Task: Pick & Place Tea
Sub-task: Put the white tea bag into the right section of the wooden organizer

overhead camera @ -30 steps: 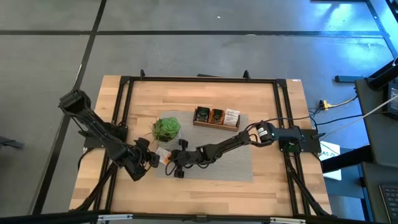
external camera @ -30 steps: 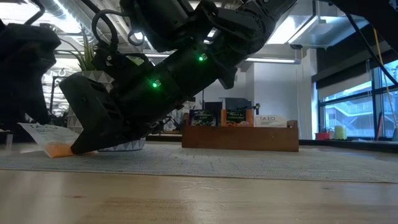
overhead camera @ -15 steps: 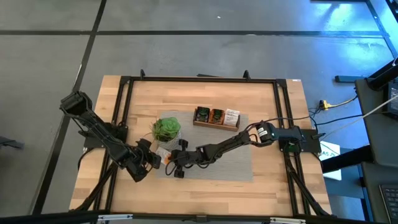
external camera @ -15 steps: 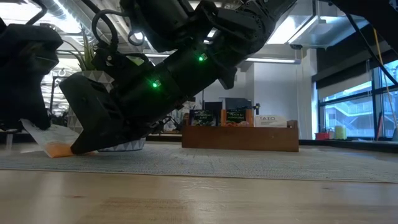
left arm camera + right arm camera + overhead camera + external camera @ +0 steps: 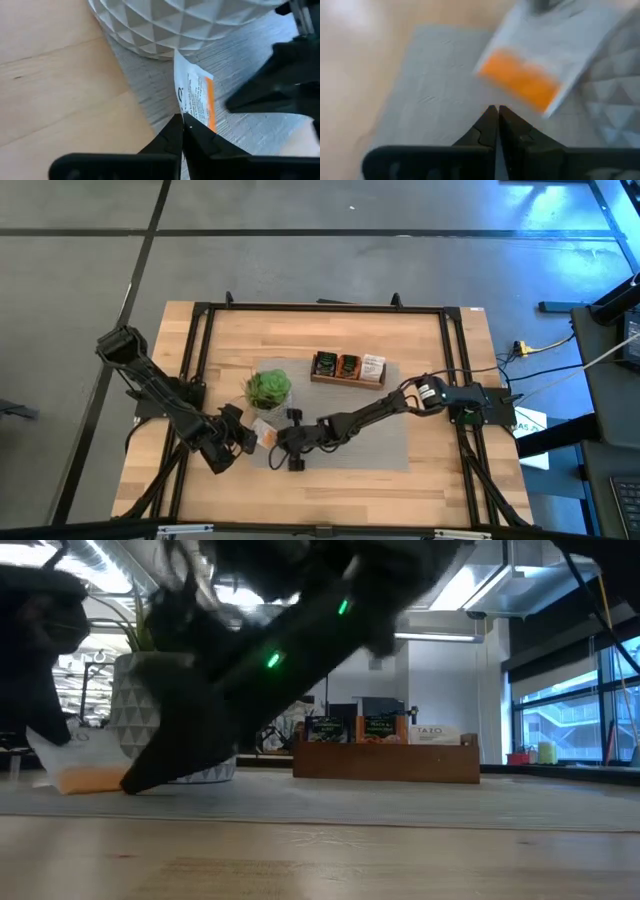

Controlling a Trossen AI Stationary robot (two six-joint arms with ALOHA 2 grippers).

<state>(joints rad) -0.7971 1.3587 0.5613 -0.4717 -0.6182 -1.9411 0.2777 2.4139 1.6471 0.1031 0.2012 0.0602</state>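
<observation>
A white tea sachet with an orange band [image 5: 197, 92] stands slanted on the grey mat [image 5: 370, 442], close to the white faceted pot [image 5: 200, 25] of the green plant [image 5: 267, 388]. My left gripper [image 5: 182, 120] is shut on its near edge. My right gripper [image 5: 497, 110] is shut, and its tip [image 5: 135, 780] is low at the sachet's orange side [image 5: 90, 778]. More tea stands upright in the wooden box [image 5: 348, 368]. My left gripper pinches the sachet's edge [image 5: 186, 109], on its white side, between its two fingertips. The fingers slant down from the table's left side. The sachet is tilted up, its lower orange edge [image 5: 88, 780] on the mat. Whether my right gripper's shut tip touches the sachet, I cannot tell.
The plant pot [image 5: 140, 700] stands right behind the sachet. The box [image 5: 385, 760] sits on the mat's far edge, toward the right. Bare mat lies right of my right arm, and bare wood [image 5: 330, 490] runs along the table's near edge.
My left gripper has shut on the sachet's edge, and the sachet now stands a little steeper. My right gripper has rolled and risen slightly beside the sachet; it shows blurred in the low view.
</observation>
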